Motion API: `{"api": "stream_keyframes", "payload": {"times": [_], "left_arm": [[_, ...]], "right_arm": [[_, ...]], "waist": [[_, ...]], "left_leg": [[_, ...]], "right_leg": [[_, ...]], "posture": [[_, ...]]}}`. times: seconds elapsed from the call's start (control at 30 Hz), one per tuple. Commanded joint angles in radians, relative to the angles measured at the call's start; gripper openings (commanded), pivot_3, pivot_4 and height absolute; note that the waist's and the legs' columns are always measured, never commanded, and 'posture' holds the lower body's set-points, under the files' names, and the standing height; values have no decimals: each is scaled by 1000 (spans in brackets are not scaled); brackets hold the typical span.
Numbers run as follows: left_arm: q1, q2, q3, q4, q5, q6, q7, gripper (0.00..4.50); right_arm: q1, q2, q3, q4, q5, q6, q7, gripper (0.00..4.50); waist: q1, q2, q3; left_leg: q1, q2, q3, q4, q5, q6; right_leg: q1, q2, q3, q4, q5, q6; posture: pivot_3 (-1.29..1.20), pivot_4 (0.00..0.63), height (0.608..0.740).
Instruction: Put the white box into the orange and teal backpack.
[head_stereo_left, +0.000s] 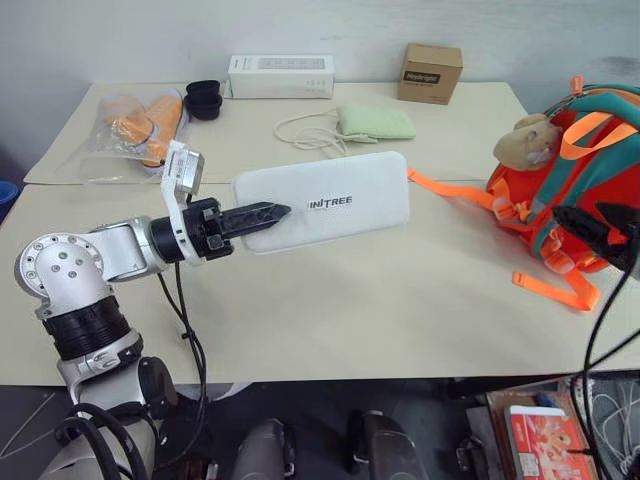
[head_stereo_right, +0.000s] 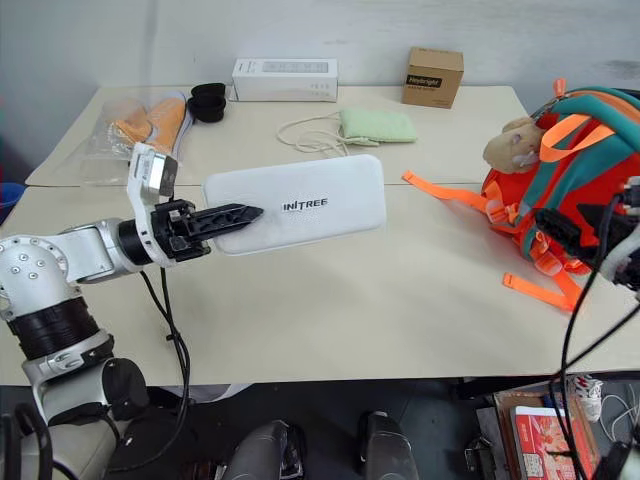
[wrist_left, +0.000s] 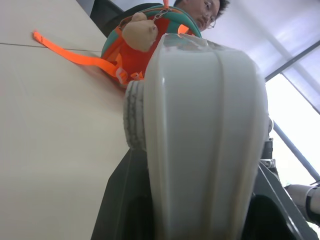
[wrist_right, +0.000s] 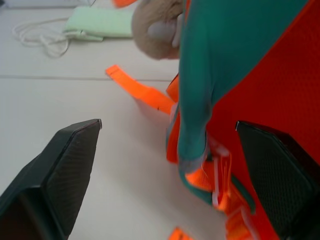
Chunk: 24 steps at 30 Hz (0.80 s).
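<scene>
Box (head_stereo_left: 335, 199), white and smooth with rounded corners, hangs level above the middle of the table (head_stereo_left: 380, 310), pinched at its nine o'clock end by the left hand (head_stereo_left: 262, 214). To finish well, carry it toward three o'clock, where the soft orange and teal backpack (head_stereo_left: 573, 190) slumps with its plush toy (head_stereo_left: 527, 142). The right hand (wrist_right: 170, 165), fingers spread wide and empty beside a teal strap, should hold the mouth open first.
</scene>
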Motion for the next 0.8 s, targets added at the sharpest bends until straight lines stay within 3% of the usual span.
{"api": "stream_keyframes", "payload": {"times": [0.03,0.23,0.27,0.37,0.67,0.7,0.8], "left_arm": [[-24,15,1,-27,-23,-44,13,1232],[-17,46,-40,-48,-21,-97,19,1232],[-14,52,-46,-51,-20,-108,20,1232],[-11,69,-48,-46,-18,-133,28,1232],[9,103,-18,-14,-12,-174,82,1232],[6,104,-8,-1,-11,-180,91,1232],[14,126,-8,14,-1,-201,93,1232]], "right_arm": [[-106,35,20,129,-23,-85,-53,4440],[-246,114,141,372,-112,-315,-44,4440],[-259,123,148,401,-118,-348,-37,4277],[-288,136,156,450,-115,-414,-4,3542],[-337,101,217,430,-68,-356,186,304],[-346,98,230,421,-61,-340,215,47],[-339,77,289,335,-26,-272,338,19]], "waist": [[0,0,0],[-5,0,0],[-5,0,0],[-8,0,0],[-29,0,0],[-30,0,0],[-29,0,0]], "left_leg": [[0,0,0,-1,0,0],[-1,1,3,-1,1,-1],[-1,1,3,-1,1,-1],[-1,1,4,-1,1,-1],[-1,3,4,-2,1,-2],[-1,3,4,-2,1,-2],[-1,4,6,-3,1,-3]], "right_leg": [[0,1,0,0,0,0],[-3,6,2,0,0,0],[-3,7,2,0,0,0],[-3,7,3,0,0,0],[-4,10,4,2,0,0],[-4,11,5,2,0,0],[-6,11,6,2,0,0]], "posture": [[0,150,740],[0,150,740],[0,150,740],[0,150,740],[0,150,740],[0,150,740],[0,150,740]]}}
